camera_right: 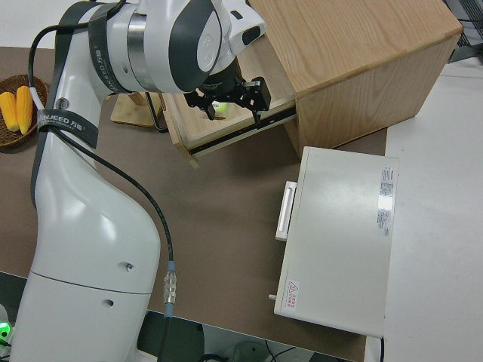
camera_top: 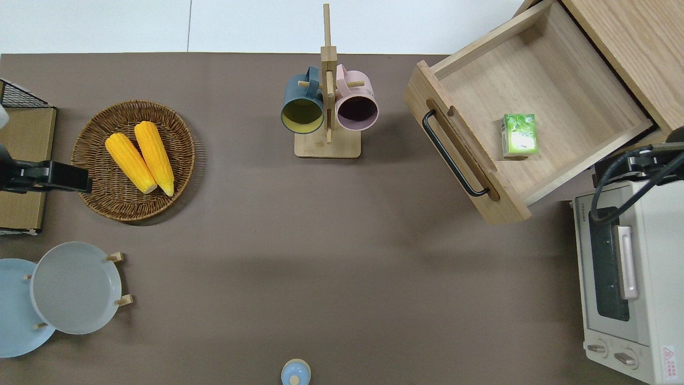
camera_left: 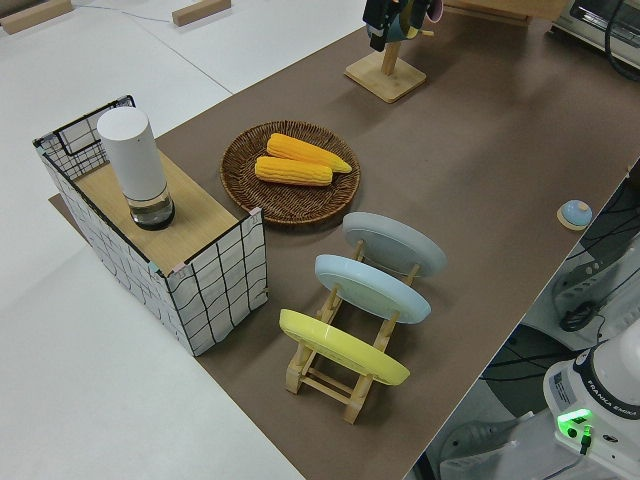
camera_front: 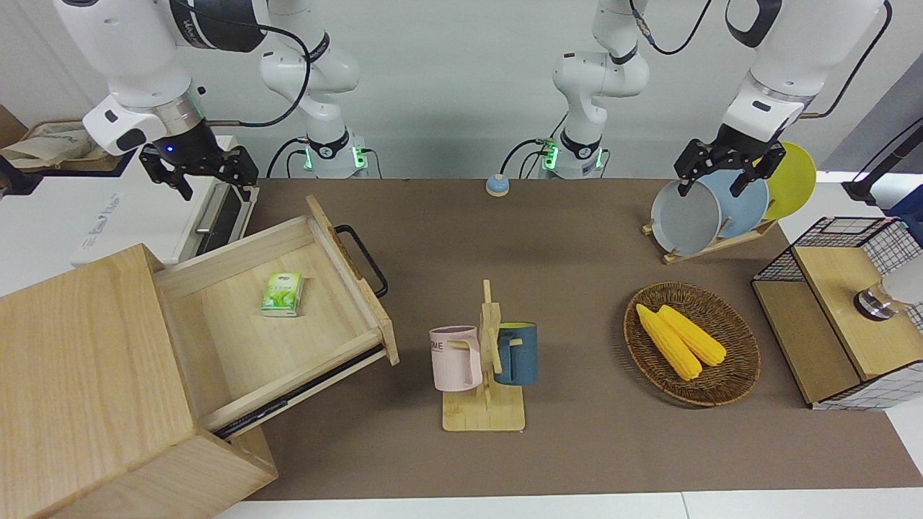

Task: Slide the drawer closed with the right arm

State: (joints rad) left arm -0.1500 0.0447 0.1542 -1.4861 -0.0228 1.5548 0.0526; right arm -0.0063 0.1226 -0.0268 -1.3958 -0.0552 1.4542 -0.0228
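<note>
Drawer (camera_front: pixel 288 317) pulled out, apart from right arm's (camera_front: pixel 137 65) spread jaws

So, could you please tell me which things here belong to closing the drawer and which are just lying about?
Belongs to the job:
- drawer, pulled out of its cabinet
- its black handle
- right tool, open

Just lying about:
- green packet in the drawer
- toaster oven
- mug rack
- corn basket
- plate rack
- left arm, parked

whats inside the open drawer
One small green and white packet lies flat on the drawer floor, about mid-floor; the rest of the visible floor is bare wood. The part under the cabinet top is hidden.
</note>
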